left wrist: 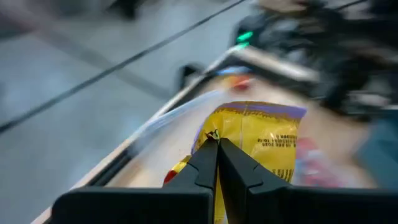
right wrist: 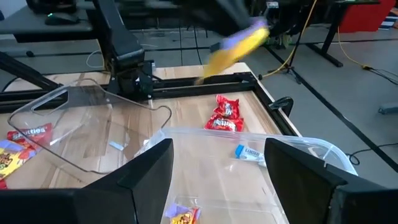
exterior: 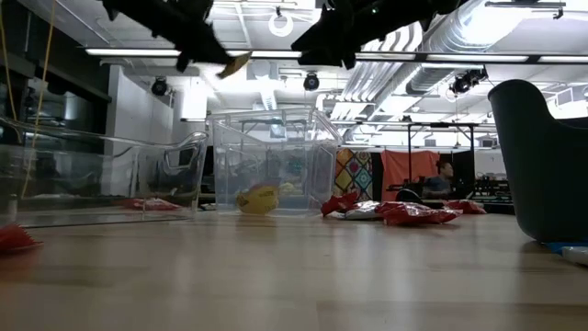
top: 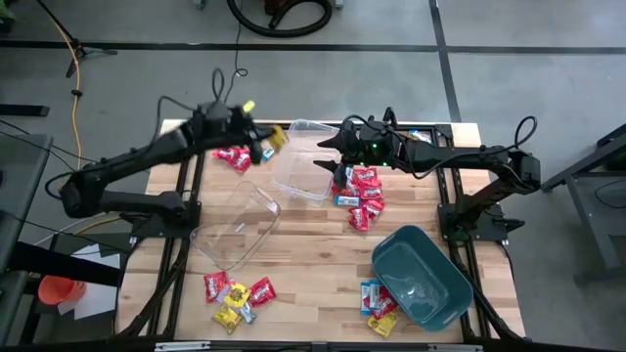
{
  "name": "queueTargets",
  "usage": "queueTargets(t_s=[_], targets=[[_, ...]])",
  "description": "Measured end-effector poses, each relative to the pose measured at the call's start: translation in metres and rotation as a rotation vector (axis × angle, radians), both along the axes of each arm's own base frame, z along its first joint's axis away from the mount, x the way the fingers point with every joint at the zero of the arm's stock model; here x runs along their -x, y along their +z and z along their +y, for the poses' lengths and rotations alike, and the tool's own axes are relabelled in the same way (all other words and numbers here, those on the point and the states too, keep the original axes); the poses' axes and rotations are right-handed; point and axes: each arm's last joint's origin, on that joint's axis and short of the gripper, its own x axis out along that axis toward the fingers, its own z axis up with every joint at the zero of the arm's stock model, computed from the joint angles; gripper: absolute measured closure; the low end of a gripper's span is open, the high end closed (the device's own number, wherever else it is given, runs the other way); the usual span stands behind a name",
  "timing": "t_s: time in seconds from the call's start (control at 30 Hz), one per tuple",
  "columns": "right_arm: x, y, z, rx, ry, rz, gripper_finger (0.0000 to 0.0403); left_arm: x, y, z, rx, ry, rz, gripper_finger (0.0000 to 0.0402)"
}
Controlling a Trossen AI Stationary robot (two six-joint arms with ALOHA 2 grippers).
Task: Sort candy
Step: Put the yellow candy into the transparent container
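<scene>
My left gripper (top: 266, 143) is shut on a yellow candy packet (top: 278, 136), high over the table beside the far clear tub (top: 303, 161). The low view shows the packet (exterior: 235, 64) in the air above that tub (exterior: 271, 161), where another yellow candy (exterior: 259, 198) lies on the tub's floor. My right gripper (top: 329, 145) hovers open over the tub's right part with nothing between its fingers (right wrist: 149, 171). Red candy (top: 235, 157) lies on the table under the left arm. My left gripper pinches the yellow packet's near edge (left wrist: 211, 138) between its two fingertips (left wrist: 227, 163). The fingers come from the table's left, slanting slightly down. The packet (left wrist: 261, 140) sticks out past the tips, lifted clear of table and tub.
A second clear tub (top: 238, 225) stands left of centre and a teal bin (top: 421, 277) at the near right. Candy piles lie right of the far tub (top: 362, 193), at the near left (top: 235, 298) and beside the teal bin (top: 380, 303).
</scene>
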Motion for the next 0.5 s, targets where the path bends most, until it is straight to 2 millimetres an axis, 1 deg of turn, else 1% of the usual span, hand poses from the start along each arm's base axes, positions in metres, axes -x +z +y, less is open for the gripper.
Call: queueTargets(t_s=[0.07, 0.13, 0.2, 0.27, 0.3, 0.4, 0.5], targets=[[0.001, 0.001, 0.0, 0.004, 0.001, -0.001, 0.0153, -0.01, -0.011, -0.014, -0.033, -0.079, -0.051, 0.0401], [0.002, 0.003, 0.001, 0.006, 0.001, -0.006, 0.0153, -0.02, -0.028, -0.026, -0.058, -0.14, -0.09, 0.0401], [0.004, 0.006, 0.001, 0.011, 0.002, -0.013, 0.0153, -0.024, -0.047, -0.035, -0.066, -0.172, -0.104, 0.0401], [0.008, 0.009, 0.002, 0.018, 0.004, -0.013, 0.0153, -0.026, -0.061, -0.04, -0.083, -0.185, -0.138, 0.0401], [0.008, 0.011, 0.002, 0.019, 0.004, -0.018, 0.0153, -0.026, -0.066, -0.041, -0.094, -0.189, -0.163, 0.0401], [0.011, 0.013, 0.003, 0.019, 0.005, -0.017, 0.0153, -0.027, -0.07, -0.042, -0.129, -0.191, -0.232, 0.0401], [0.011, 0.013, 0.004, 0.021, 0.007, -0.022, 0.0153, -0.03, -0.072, -0.04, -0.15, -0.167, -0.242, 0.0401]])
